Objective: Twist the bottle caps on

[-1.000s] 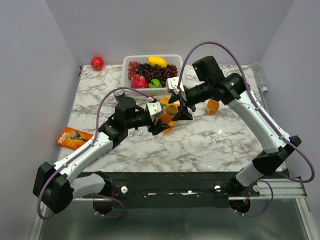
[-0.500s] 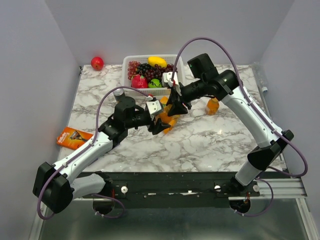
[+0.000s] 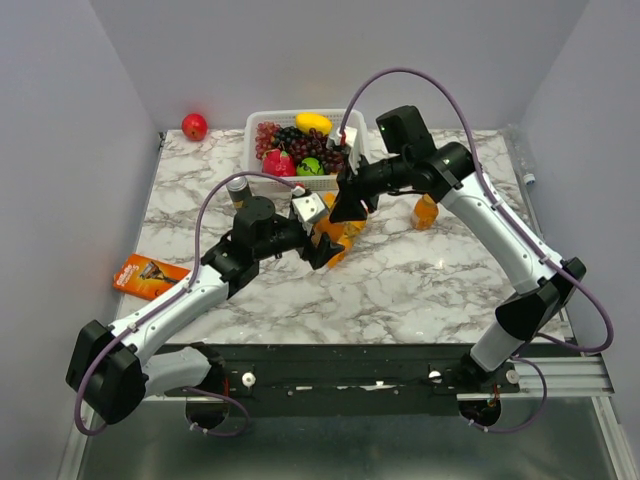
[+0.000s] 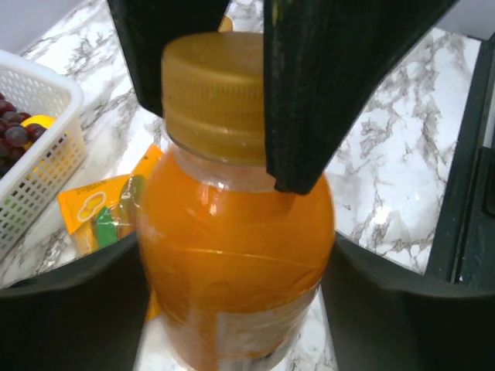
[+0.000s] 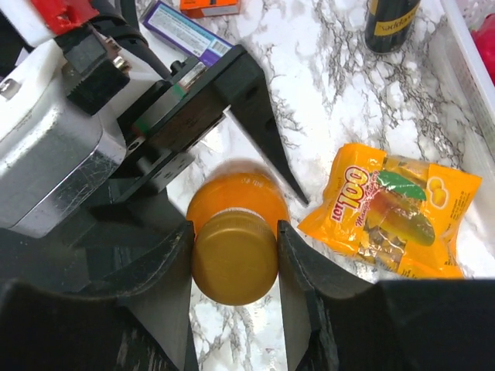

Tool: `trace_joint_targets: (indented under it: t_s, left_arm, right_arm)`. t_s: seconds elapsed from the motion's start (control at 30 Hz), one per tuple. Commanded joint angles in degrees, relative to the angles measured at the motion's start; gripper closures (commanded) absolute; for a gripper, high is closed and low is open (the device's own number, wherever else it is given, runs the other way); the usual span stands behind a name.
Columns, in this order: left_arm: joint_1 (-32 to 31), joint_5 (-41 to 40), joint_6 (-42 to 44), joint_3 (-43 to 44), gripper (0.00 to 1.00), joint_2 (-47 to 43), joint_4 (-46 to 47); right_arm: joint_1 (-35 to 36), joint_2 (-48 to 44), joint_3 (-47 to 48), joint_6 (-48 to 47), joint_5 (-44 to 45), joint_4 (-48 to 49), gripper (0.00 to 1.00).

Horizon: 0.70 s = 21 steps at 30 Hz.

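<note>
The right gripper (image 5: pixel 234 232) was clamped from above on a golden-orange round plastic screw cap (image 5: pixel 234 261), with one black finger on each side of it. The cap sat on the neck of a small clear plastic bottle full of orange juice (image 4: pixel 232 255). The left gripper's jaws were opening around that bottle's body, over the middle of the table.

The surface was a white marble-patterned tabletop with grey veins (image 3: pixel 430 280), closed in by plain pale grey walls (image 3: pixel 60 150) on three sides.

Seen from above, with the held bottle as the centre:
- A flat orange snack sachet (image 5: pixel 394 209) lay beneath it.
- A white plastic lattice basket (image 3: pixel 300 183) of fruit stood on the 12 o'clock side.
- A second orange-filled clear bottle (image 3: pixel 426 212) stood at 3 o'clock, apart from both arms.
- A dark can with a silver top (image 3: pixel 237 188) stood at 9 o'clock.
- A red apple (image 3: pixel 194 126) sat at 10 o'clock, in the far left corner.
- An orange flat packet (image 3: pixel 148 275) lay at 8 o'clock, at the table's left edge.

Counted: two orange bottles, one cap in plain sight, one basket, one can, one apple, one sachet and one packet.
</note>
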Motion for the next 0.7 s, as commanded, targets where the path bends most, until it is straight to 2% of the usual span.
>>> trace_joint_targets:
  t_s: [0.0,0.1,0.27,0.43,0.67]
  left_arm:
    - [-0.3,-5.8,1.1,-0.6,0.01,-1.6,-0.5]
    - [0.5,-7.5,5.8,-2.6,0.01,-2.8,-5.6]
    - [1.3,-7.4,12.3,-5.0,0.01,-4.8,-16.6]
    - [4.0,-6.7,13.5,-6.2,0.01,-5.7,-20.3]
    - [9.4,-5.6,14.5,-3.7,0.01,-3.1,-21.9]
  right_arm:
    - [-1.5,-0.7,1.3,-5.6,6.4,-4.5,0.86]
    - [-5.5,1.2,3.7,-11.5,10.4,-9.6,0.88]
    - [-11.6,5.0,4.6,-18.3,17.3,-11.8,0.89]
    - [-14.6,9.6,3.4,-21.9,20.2,-9.2,0.9]
    - [-17.8,15.4,2.0,-23.2,20.3,-4.6,0.89]
